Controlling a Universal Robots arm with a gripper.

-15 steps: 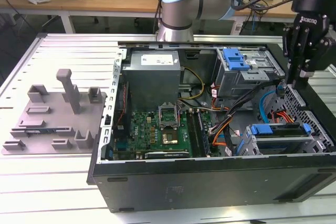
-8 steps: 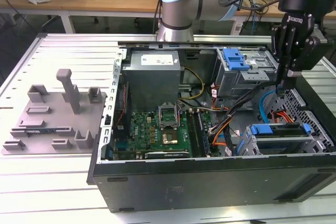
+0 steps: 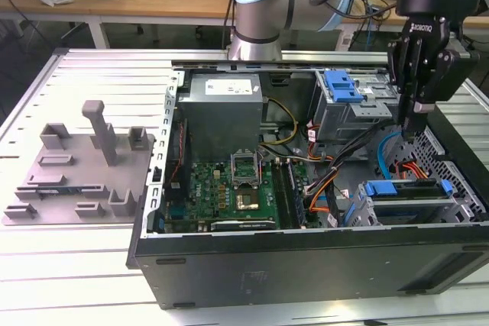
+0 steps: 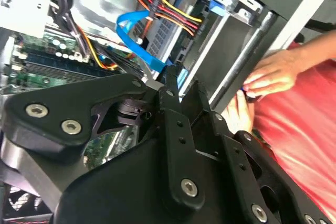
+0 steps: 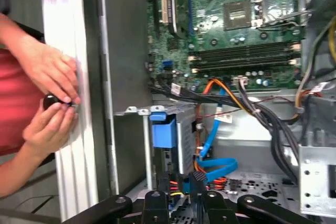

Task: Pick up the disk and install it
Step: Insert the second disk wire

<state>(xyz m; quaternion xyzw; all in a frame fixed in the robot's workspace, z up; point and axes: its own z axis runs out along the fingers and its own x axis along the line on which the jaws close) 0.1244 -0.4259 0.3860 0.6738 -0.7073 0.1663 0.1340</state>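
Observation:
The disk sits edge-up in a grey metal cage at the open computer case's corner, on the exterior view's right, its blue carrier rail on top. In the first wrist view the disk shows as a grey slab with a blue tab in the cage. My black gripper hangs above and slightly behind that cage, fingers pointing down into the case. Its fingers stand apart in the first wrist view, so the gripper is part open with nothing between them. The gripper is also seen from behind in the second wrist view.
A person's hands work at the case's outer wall, holding a small dark part. Blue and orange cables run beside the cage. A blue ribbed latch tops another cage. A grey fixture tray lies on the exterior view's left.

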